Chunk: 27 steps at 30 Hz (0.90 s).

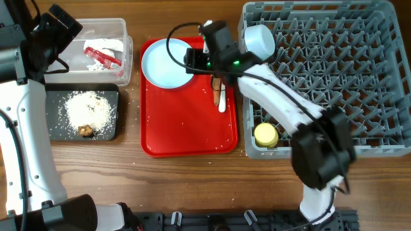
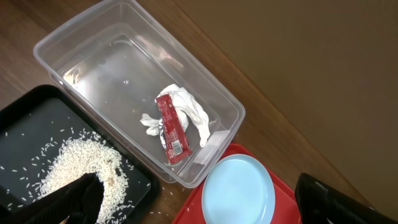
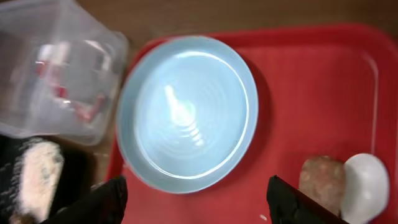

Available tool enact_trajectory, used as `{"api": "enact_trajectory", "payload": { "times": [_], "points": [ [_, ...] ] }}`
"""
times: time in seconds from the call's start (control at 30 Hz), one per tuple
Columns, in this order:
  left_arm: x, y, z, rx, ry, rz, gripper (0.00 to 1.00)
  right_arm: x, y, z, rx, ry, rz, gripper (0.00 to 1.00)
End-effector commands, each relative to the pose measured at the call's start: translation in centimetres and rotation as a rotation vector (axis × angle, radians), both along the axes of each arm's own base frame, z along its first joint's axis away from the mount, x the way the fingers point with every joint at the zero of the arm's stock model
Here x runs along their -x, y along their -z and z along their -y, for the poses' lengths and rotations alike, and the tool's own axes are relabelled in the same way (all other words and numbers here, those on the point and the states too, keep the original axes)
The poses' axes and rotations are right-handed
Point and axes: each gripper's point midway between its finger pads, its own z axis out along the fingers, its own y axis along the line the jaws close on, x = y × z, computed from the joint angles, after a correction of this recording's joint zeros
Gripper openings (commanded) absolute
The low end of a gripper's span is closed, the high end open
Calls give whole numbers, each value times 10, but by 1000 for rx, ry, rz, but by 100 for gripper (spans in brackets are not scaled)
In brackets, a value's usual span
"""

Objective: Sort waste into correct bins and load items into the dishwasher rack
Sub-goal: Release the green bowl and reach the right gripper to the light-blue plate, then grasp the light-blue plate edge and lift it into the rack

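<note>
The pale blue plate (image 1: 164, 64) lies at the back left of the red tray (image 1: 186, 138). My right gripper (image 1: 200, 59) hovers over the plate's right edge, open and empty; in its wrist view the gripper (image 3: 199, 202) is open just past the edge of the plate (image 3: 186, 112). The white spoon (image 1: 222, 101) and the carrot-like piece (image 1: 217, 85) lie beside each other on the tray. My left gripper (image 1: 54, 29) is open above the clear tub (image 1: 125, 38), which holds the wrapper (image 2: 171, 124). Rice (image 1: 90, 108) and a brown lump (image 1: 85, 131) lie in the black tray (image 1: 58, 128).
The grey rack (image 1: 334, 77) fills the right side, with one pale bowl (image 1: 260, 40) at its back left and the yellow cup (image 1: 266, 135) at its front left. The second bowl is not in view. A few stray grains lie on the wood.
</note>
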Motion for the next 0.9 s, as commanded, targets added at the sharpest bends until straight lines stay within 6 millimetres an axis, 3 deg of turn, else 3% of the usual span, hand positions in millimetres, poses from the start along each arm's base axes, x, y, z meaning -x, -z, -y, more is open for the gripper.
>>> {"api": "enact_trajectory", "payload": {
  "times": [0.0, 0.13, 0.43, 0.53, 0.67, 0.77, 0.87],
  "points": [
    [0, -4, -1, -21, 5, 5, 100, -1, 53, 4, 25, 100, -99, 66],
    [0, -4, -1, -21, 5, 5, 100, 0, 91, 2, 44, 112, -147, 55],
    [0, -4, -1, -21, 5, 5, 100, -3, 127, 1, 48, 155, -181, 40],
    [0, -4, -1, -21, 5, 5, 100, -1, 132, 2, 56, 156, -192, 29],
    [0, -4, -1, -21, 5, 5, 100, 4, 135, 5, 61, 169, -224, 6],
    [0, -4, -1, -21, 5, 5, 100, 10, 134, 4, 67, 158, -254, 4],
    [0, -4, -1, -21, 5, 5, 100, 8, 117, 3, 96, 125, -251, 4]
  ]
}}
